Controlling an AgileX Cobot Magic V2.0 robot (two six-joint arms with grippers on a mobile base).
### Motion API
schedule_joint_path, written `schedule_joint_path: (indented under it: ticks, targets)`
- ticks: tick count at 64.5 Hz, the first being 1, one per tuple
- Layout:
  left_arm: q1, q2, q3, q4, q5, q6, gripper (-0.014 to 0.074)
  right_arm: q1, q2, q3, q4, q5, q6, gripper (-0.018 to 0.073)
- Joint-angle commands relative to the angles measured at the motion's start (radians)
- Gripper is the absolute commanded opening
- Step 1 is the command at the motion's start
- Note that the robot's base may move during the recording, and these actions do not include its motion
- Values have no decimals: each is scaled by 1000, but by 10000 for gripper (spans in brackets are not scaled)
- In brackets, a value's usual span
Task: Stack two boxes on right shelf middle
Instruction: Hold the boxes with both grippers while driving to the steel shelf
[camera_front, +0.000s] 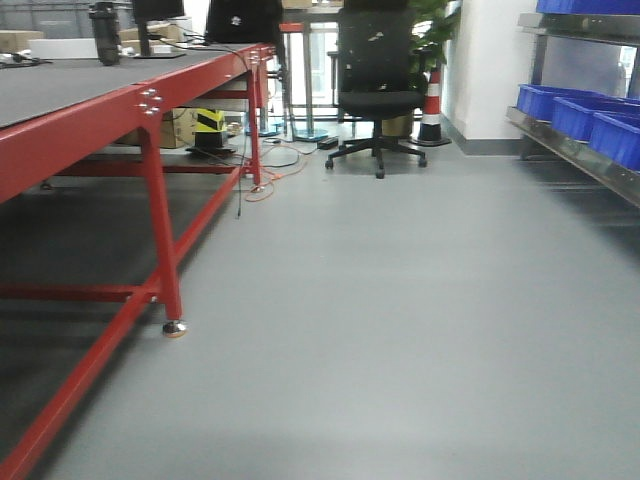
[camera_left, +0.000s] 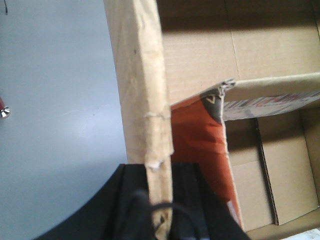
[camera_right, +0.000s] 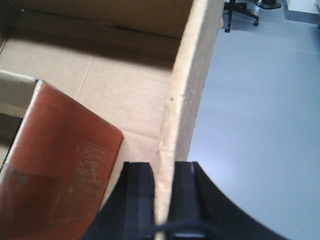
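The left gripper (camera_left: 159, 202) and right gripper (camera_right: 164, 197) each clamp a wall of the open box (camera_left: 142, 75); its cardboard looks light but bendy, so opposite rims seem the best hold

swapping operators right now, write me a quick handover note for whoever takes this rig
Left gripper: shut on a wall of the open box, orange packet inside.
Right gripper: shut on a box wall too.
Shelf: ahead on the right, holding blue bins; the box is not on it.
Done: both grips set. To do: drive over, place, stack. Other boxes in view under the red bench, ahead on the left.
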Motion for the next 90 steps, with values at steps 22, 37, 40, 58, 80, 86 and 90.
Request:
schedule_joint_path:
  ticks: [22, 37, 40, 58, 80, 86, 90]
  targets:
    - [-2, -10, -11, 17, -44, -3, -111, -4, -13, -11, -16, -58, -12, -154]
    - [-2, -10, -11, 17, -44, -3, -111, -4, -13, -11, -16, -58, -12, -154]
    - [-2, -10, -11, 17, -44, -3, -111, -4, -13, -11, -16, -58, -12, -154]
    - [-2, -10, -11, 17, -44, -3, -111, -4, -13, -11, -16, -58, -12, -154]
    - [-2, -10, -11, 17, -44, -3, -111, -4, -13, -11, -16, -58, -12, -154]
    - [-2, -10, -11, 17, -44, -3, -111, -4, -13, -11, -16, -58, -12, -154]
    - [-2, -10, -11, 17, -44, -3, -111, -4, -13, -11, -16, -58, -12, -154]
